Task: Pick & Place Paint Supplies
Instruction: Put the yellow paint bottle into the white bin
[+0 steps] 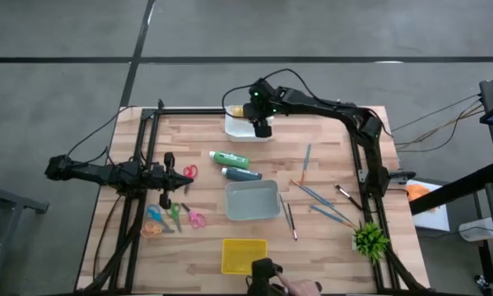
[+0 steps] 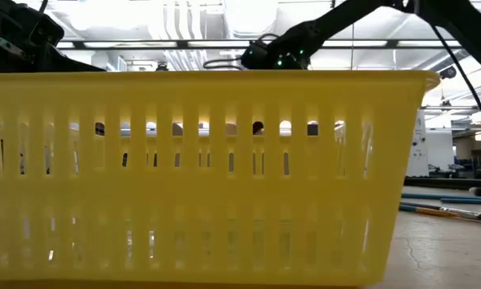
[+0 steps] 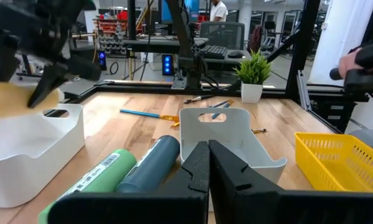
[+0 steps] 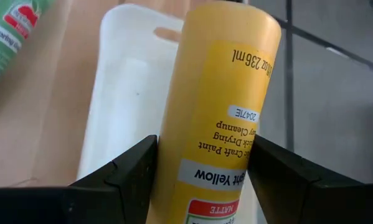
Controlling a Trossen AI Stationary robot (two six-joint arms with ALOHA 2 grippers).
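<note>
My right gripper (image 1: 262,125) reaches over the white tray (image 1: 239,128) at the table's far edge and is shut on the yellow tube (image 4: 214,106). The green tube (image 1: 230,159) and the dark blue tube (image 1: 241,173) lie side by side on the table's middle, also seen as green tube (image 3: 93,177) and dark blue tube (image 3: 150,163). Several brushes (image 1: 312,195) lie scattered on the right half. My left gripper (image 3: 208,163) waits at the table's left, shut and holding nothing, pointing toward the tubes. My right gripper pinches the yellow tube between its two fingers (image 4: 130,171) on the labelled body (image 4: 205,168), one finger on each side. The fingers come from above. The tube reaches out beyond the fingertips, tilted over the white tray (image 4: 121,93); whether its far end (image 4: 236,18) touches the tray I cannot tell.
A grey bin (image 1: 253,200) stands in the middle and a yellow slotted basket (image 1: 244,255) at the near edge. Scissors (image 1: 174,215) lie at the left, a green plant (image 1: 369,238) at the near right corner. A person's hand (image 1: 291,287) shows at the near edge.
</note>
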